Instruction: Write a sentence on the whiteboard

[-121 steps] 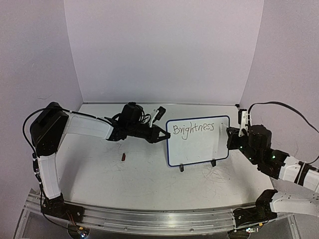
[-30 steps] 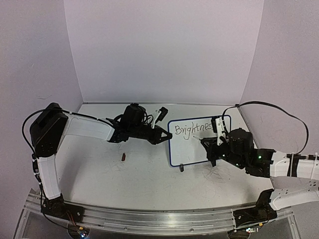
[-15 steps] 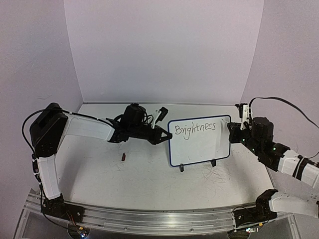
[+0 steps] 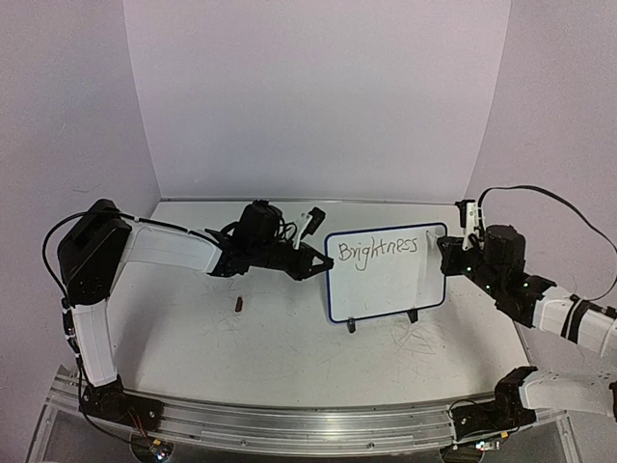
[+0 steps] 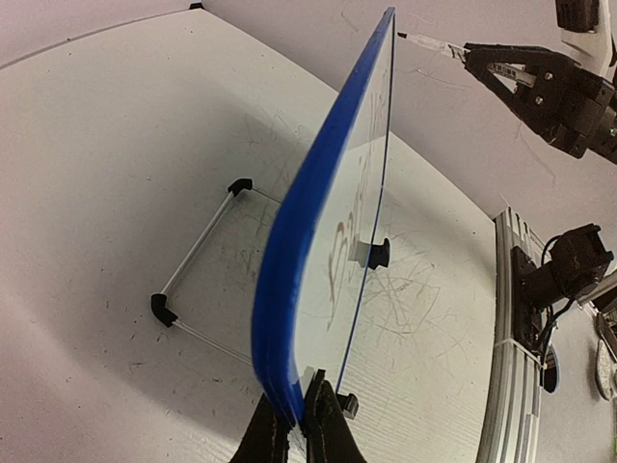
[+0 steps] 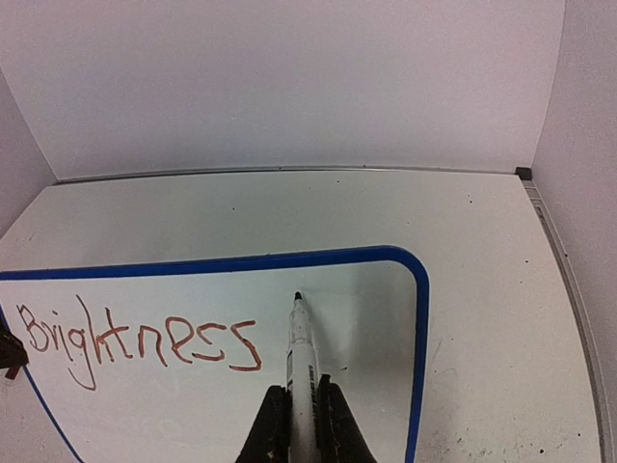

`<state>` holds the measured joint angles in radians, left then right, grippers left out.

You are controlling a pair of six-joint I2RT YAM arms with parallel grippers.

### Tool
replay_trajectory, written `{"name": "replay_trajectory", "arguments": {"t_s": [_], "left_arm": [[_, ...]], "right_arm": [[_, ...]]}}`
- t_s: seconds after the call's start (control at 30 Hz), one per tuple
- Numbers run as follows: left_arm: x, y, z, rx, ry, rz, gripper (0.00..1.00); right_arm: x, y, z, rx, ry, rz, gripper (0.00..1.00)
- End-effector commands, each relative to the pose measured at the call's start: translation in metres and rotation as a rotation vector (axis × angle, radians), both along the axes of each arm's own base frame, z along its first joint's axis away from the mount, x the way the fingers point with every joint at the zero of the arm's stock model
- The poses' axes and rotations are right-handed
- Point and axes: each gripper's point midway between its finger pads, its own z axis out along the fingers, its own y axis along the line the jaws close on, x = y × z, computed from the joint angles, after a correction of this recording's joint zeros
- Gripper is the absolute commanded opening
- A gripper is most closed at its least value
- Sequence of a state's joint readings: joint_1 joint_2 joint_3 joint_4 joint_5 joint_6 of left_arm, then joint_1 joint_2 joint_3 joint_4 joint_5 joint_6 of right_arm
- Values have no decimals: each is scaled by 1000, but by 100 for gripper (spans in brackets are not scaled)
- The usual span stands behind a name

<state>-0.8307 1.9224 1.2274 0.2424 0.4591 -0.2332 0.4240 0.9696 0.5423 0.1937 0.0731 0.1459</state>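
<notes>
The whiteboard [image 4: 386, 285], white with a thin blue frame, stands upright on two black feet at mid table. The word "Brightness" [image 4: 378, 248] runs along its top; it looks reddish in the right wrist view [image 6: 135, 342]. My left gripper [image 4: 320, 262] is shut on the board's left edge, and the wrist view shows its jaws pinching the blue frame [image 5: 289, 318]. My right gripper [image 6: 302, 410] is shut on a white marker [image 6: 303, 352]. The marker's tip sits near the board's upper right, just right of the last "s". That gripper [image 4: 445, 253] hovers by the board's right edge.
A small dark red object [image 4: 238, 305] lies on the table left of the board. Faint grey scribbles [image 4: 419, 338] mark the tabletop in front. A wire stand [image 5: 198, 253] props the board from behind. Walls close in behind and at both sides.
A second ago my right arm reached across the board's lower front; it has since swung back to the board's upper right corner. The left gripper and the board have stayed put.
</notes>
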Motion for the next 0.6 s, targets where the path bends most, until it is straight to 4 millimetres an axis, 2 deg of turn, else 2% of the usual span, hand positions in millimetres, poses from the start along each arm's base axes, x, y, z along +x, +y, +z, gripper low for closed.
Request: {"name": "replay_trajectory", "arguments": {"t_s": [0.0, 0.37, 0.57], "left_arm": [[11, 25, -41, 180, -14, 93, 0], [11, 26, -39, 183, -19, 94, 0], [12, 27, -39, 185, -21, 97, 0]], "right_arm": [[7, 0, 16, 10, -55, -10, 0], [13, -7, 1, -2, -13, -62, 0], [9, -12, -3, -3, 5, -87, 0]]}}
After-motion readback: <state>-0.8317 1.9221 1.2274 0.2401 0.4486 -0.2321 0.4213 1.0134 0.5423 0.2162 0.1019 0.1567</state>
